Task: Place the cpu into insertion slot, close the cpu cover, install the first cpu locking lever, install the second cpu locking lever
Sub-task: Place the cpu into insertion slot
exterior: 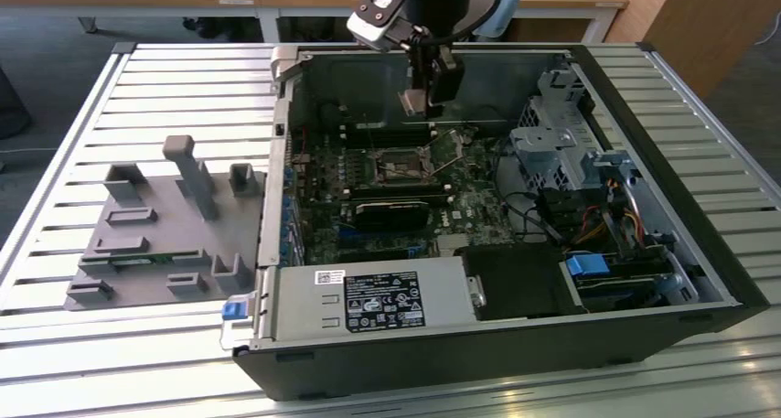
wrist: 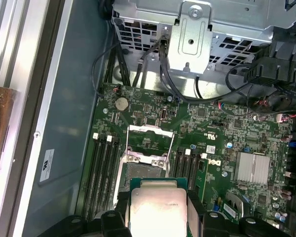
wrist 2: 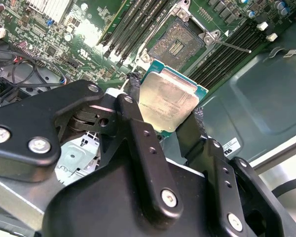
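Observation:
My gripper [exterior: 422, 100] hangs over the open computer case, shut on the cpu [wrist 2: 168, 100], a square chip with a pale silvery face and a green edge. In both wrist views the black fingers [wrist 2: 132, 101] press on two opposite sides of the chip [wrist: 158, 211]. The insertion slot [wrist 2: 176, 43] lies uncovered on the green board, a short way beyond the held chip and apart from it [wrist: 139, 173]. In the exterior view the slot [exterior: 397, 169] sits below and in front of the gripper. The cpu cover [wrist: 151, 128] stands swung up beside the slot. A thin locking lever [wrist 2: 233, 47] sticks out beside the slot.
Black memory slots [wrist: 101, 173] flank the socket on both sides. A metal drive cage [wrist: 197, 29] with cables and a finned heatsink [wrist: 254, 168] stand nearby. The exterior view shows the case wall [exterior: 283, 162], a power supply [exterior: 366, 301], and a grey fixture [exterior: 159, 226] on the slatted table.

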Tool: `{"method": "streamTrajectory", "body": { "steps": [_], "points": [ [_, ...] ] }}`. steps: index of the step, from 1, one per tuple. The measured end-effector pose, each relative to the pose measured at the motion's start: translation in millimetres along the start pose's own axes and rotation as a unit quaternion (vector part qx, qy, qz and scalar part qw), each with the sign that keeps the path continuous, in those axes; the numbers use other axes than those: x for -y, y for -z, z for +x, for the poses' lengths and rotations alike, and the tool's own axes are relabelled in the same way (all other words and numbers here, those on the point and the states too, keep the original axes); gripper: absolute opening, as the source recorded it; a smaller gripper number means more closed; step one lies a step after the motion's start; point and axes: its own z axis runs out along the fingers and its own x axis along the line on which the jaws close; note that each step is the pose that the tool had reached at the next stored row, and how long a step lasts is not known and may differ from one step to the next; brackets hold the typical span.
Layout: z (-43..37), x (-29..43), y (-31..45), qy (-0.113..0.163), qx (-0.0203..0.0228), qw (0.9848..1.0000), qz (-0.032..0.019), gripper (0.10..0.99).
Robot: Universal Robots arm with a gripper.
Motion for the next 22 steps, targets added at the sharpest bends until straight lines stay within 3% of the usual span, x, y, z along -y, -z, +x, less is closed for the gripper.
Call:
{"method": "streamTrajectory", "body": {
  "steps": [22],
  "points": [
    [-0.1, 0.5, -5.9, 0.000, 0.0000, 1.0000, 0.0000, 0.541]
  ]
}}
